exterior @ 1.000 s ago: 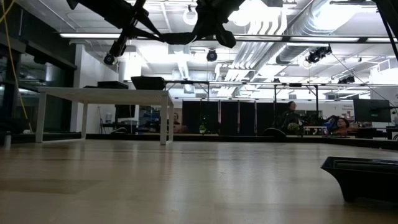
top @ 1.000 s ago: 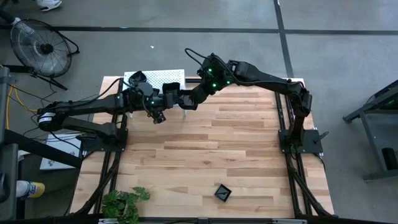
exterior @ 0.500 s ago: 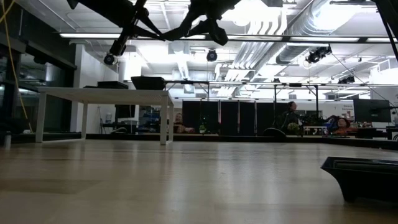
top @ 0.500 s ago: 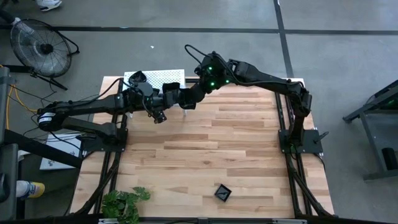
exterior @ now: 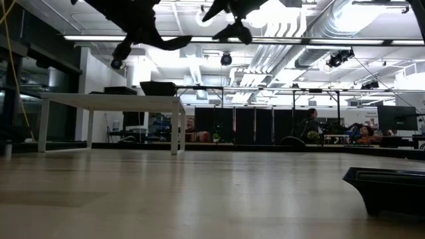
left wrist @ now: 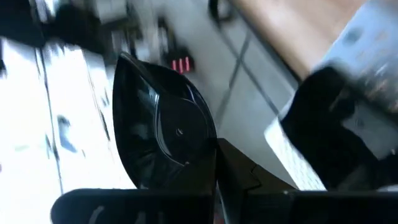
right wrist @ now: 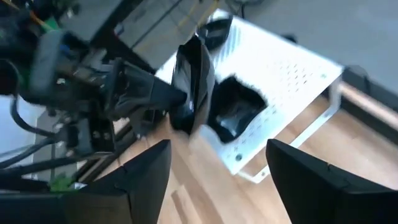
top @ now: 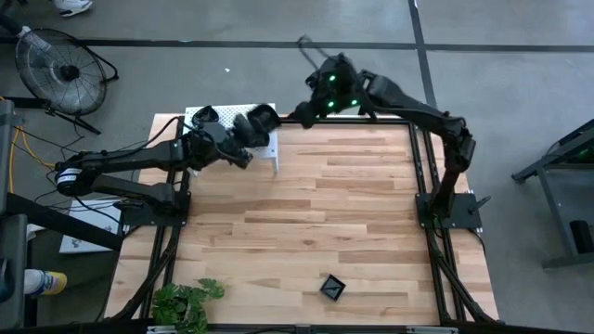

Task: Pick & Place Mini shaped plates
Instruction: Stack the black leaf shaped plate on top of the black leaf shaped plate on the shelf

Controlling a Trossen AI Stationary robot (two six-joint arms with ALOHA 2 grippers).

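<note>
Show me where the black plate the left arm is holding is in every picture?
High view: the held plate is over the white shelf, at the table's far left corner.
Low view: near the top, a dark shape I cannot pick out from the arms.
Left wrist view: the plate fills the middle.
Right wrist view: edge-on beside the shelf.
Shared landmark: the white shelf.

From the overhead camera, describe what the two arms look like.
Both arms are black and jointed. The left arm has a white band near its base and thin dark cables along it. The right arm shows green indicator lights near its wrist and a dark cable looping above. The right gripper has two broad, dark, wedge-shaped fingers.
</note>
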